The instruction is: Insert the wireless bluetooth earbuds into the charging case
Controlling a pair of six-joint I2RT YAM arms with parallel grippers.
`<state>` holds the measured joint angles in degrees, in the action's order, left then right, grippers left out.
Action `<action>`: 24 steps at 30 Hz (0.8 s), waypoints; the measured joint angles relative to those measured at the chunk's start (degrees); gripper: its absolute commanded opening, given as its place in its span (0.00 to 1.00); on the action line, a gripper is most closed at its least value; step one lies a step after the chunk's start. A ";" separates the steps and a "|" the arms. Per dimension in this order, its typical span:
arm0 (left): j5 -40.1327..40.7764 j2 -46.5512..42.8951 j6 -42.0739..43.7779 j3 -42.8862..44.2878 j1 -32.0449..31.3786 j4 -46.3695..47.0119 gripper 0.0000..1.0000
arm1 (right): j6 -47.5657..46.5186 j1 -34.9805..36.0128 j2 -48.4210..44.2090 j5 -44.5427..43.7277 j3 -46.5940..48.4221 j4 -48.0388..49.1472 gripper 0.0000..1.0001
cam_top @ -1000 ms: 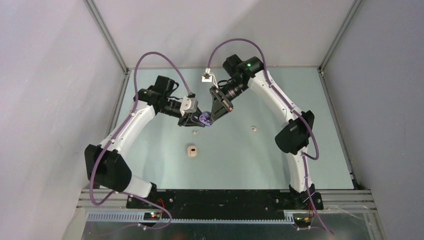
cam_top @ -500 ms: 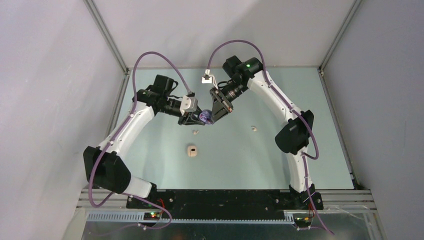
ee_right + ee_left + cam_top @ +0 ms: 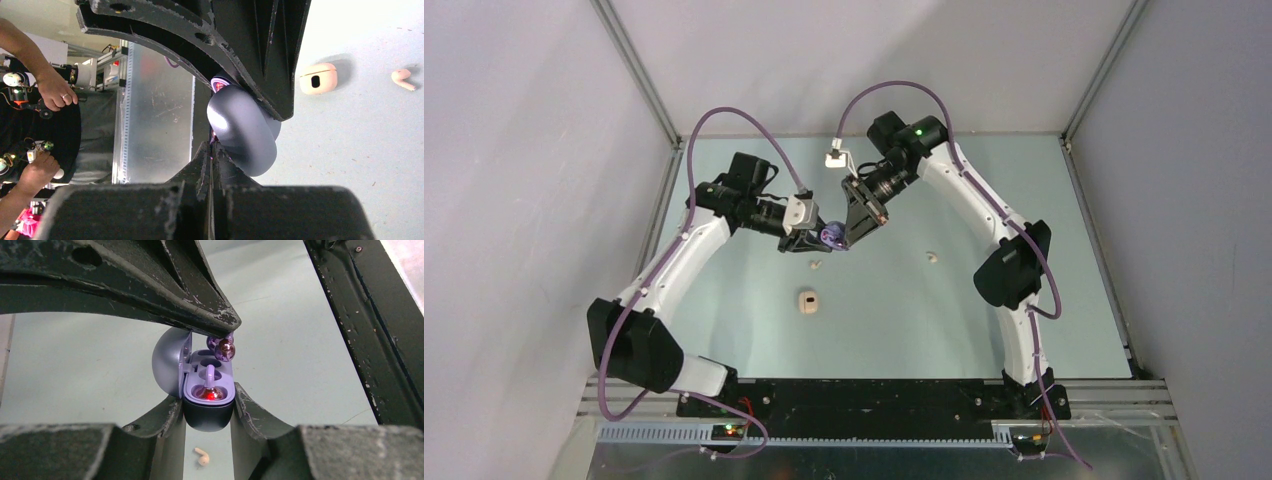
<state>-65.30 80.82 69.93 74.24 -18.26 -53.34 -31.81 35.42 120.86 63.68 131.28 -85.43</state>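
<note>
My left gripper (image 3: 207, 399) is shut on the lower half of a lilac charging case (image 3: 208, 412) and holds it above the table with its lid (image 3: 169, 362) swung open to the left. One purple earbud (image 3: 209, 390) sits in the near slot with a red light glowing. My right gripper (image 3: 848, 241) reaches in from behind, shut on a second purple earbud (image 3: 223, 349) that hangs just over the far slot. In the right wrist view the fingertips (image 3: 212, 146) meet behind the case's rounded back (image 3: 242, 127).
A cream earbud (image 3: 816, 265) lies on the table below the held case, another (image 3: 932, 258) further right. A closed cream case (image 3: 806, 302) sits nearer the arm bases. The two arms meet over the middle back of the table (image 3: 1064, 330).
The left gripper with the case has hardly moved. The left elbow has shifted left. Both grips are unchanged.
</note>
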 measured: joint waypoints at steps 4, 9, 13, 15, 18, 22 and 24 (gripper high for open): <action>0.68 -0.04 0.15 0.00 -0.02 -0.22 0.00 | 1.70 0.35 0.00 -0.70 -0.20 0.76 0.00; 1.11 -0.24 0.02 -0.59 -0.04 -0.35 0.00 | 3.52 1.05 -0.02 -2.12 -0.50 1.38 0.00; 1.57 -0.48 -1.03 -1.44 -0.04 -0.04 0.00 | 4.90 1.51 -0.26 -3.87 -1.14 2.19 0.00; 2.01 -0.66 -2.03 -1.62 -0.04 0.37 0.00 | 5.49 1.68 -0.46 -4.74 -1.20 2.71 0.00; 2.05 -1.11 -3.06 -2.14 -0.07 1.40 0.00 | 6.29 1.95 -1.14 -6.03 -1.57 3.61 0.00; 2.05 -1.33 -4.20 -2.27 -0.11 2.10 0.00 | 7.37 2.27 -1.97 -7.69 -1.84 4.70 0.00; 2.10 -1.42 -4.66 -2.32 -0.09 2.29 0.00 | 7.91 2.47 -2.16 -8.20 -1.86 5.16 0.00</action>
<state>-63.20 79.40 65.28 71.92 -18.35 -51.05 -23.90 37.89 118.69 55.48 129.43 -80.27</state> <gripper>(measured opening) 0.345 0.009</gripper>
